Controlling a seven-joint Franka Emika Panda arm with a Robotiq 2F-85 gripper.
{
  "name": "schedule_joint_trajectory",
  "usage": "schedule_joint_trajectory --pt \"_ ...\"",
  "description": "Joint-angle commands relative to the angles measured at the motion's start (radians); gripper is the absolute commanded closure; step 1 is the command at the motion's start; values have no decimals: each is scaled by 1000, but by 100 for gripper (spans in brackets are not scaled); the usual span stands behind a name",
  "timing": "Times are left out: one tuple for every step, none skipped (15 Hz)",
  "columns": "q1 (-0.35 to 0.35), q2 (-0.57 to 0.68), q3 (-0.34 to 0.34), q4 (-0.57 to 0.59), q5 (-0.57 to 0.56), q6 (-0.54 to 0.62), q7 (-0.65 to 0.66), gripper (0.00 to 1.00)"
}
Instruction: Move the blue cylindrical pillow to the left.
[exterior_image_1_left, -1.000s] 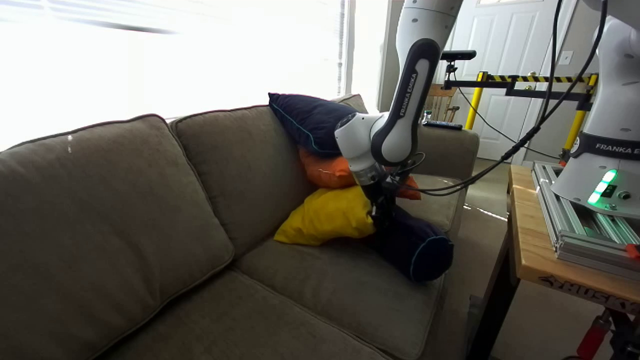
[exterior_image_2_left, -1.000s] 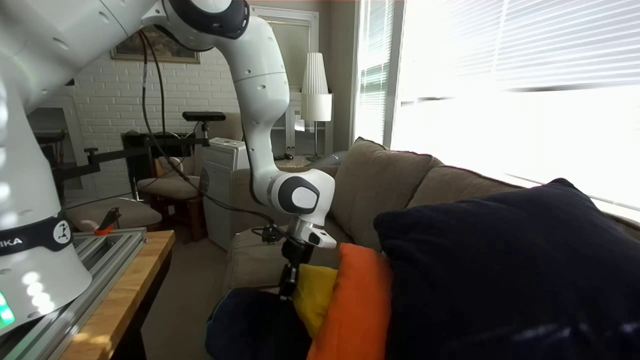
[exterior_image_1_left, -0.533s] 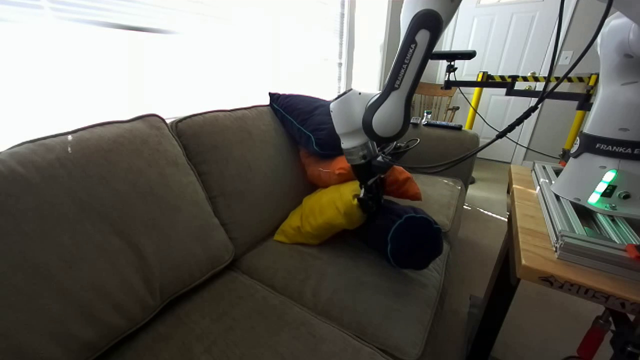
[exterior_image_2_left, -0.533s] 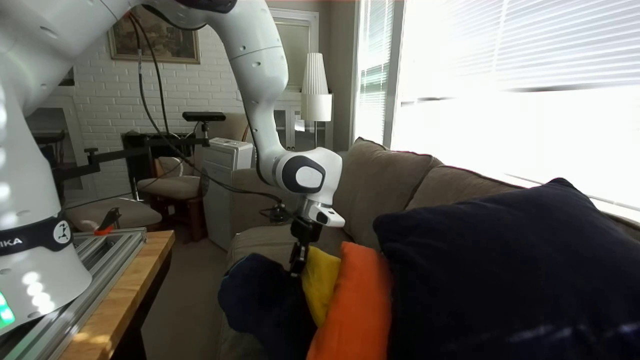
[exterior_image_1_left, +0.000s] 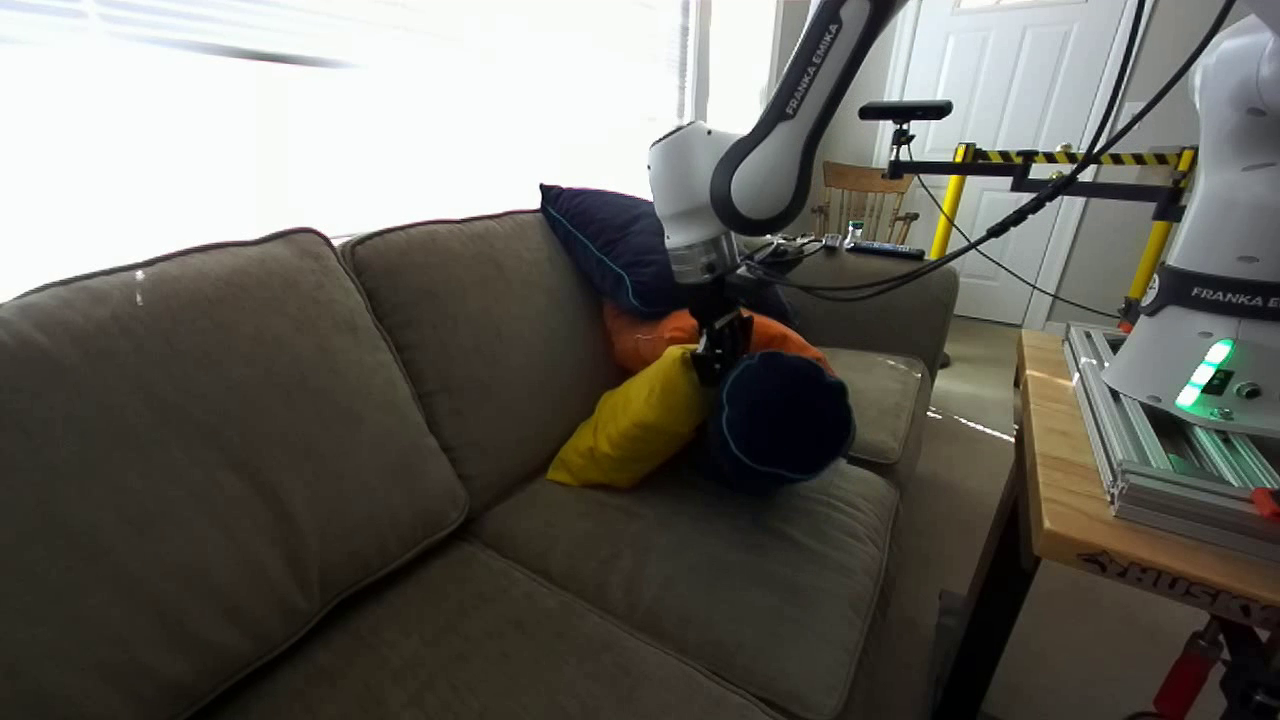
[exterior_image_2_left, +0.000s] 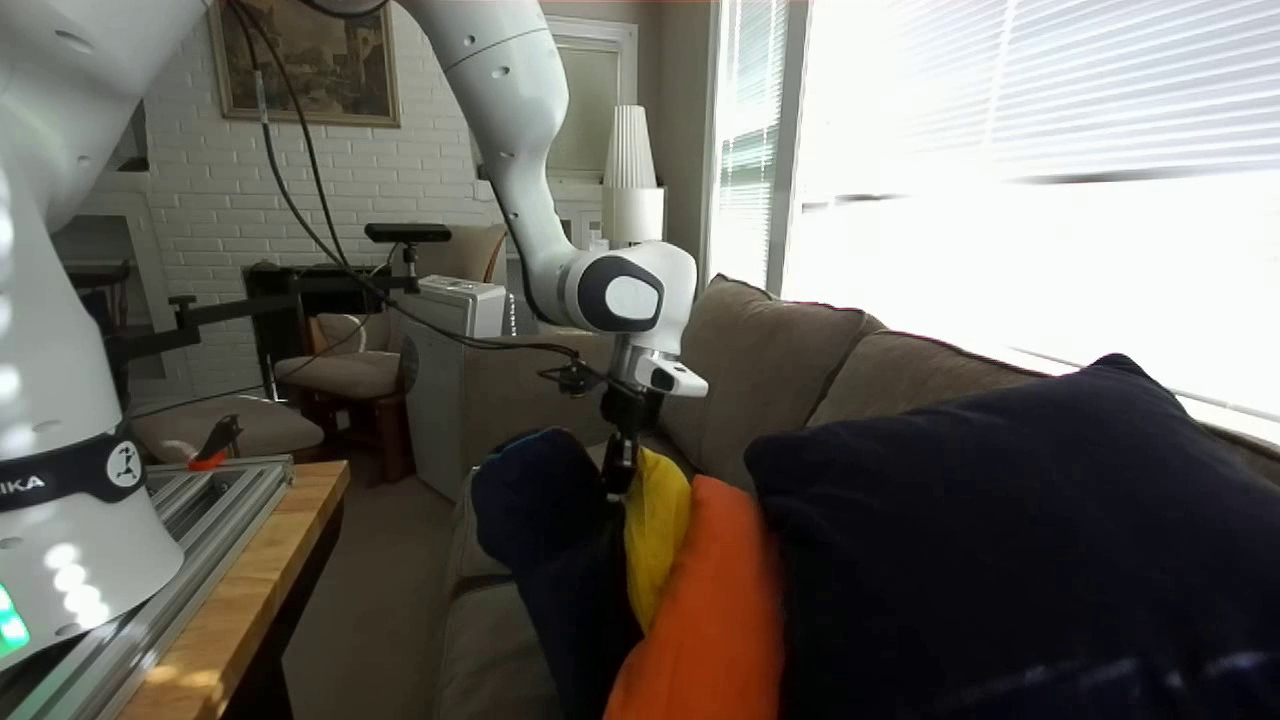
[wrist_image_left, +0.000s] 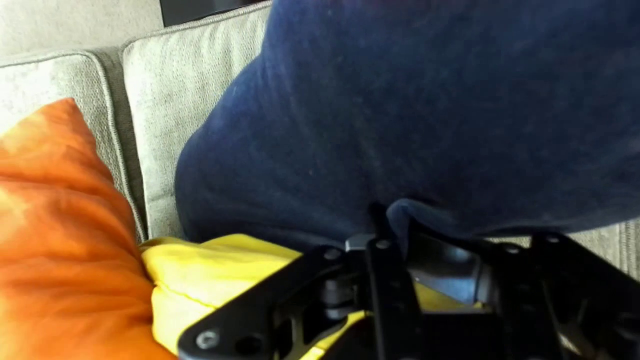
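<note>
In an exterior view I have bolster (exterior_image_1_left: 785, 420) right of front pillow (exterior_image_1_left: 640, 420), couch (exterior_image_1_left: 680, 580) beneath, workbench (exterior_image_1_left: 1060, 490) farther right.

Ext. views share sofa (exterior_image_1_left: 640, 590); wrist vw close above.

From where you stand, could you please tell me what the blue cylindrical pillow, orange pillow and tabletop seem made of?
The blue cylindrical pillow looks like soft, matte fabric: it puckers into a fold where pinched. The orange pillow shows soft creases, suggesting fabric, perhaps faintly shiny. The tabletop is probably smooth wood, from its tan, streaked surface.
</note>
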Motion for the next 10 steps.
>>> schedule_joint_trajectory --pt "9 -105 8 6 5 -55 -5 99" --pt "10 -125 11 6 2 -60 -7 99" --pt "15 -146 10 6 -6 -66 -2 99" --pt "20 -165 9 8 -14 -75 5 99" --pt "20 -183 13 12 -15 -88 1 99" --pt "22 -197 15 14 -19 -91 3 99" --pt "22 -214 19 17 -21 -96 1 99" --pt "23 -226 21 22 -23 -102 1 99" --pt "23 -242 26 26 -27 -110 -1 99" --pt "23 -255 30 31 -32 -121 0 99"
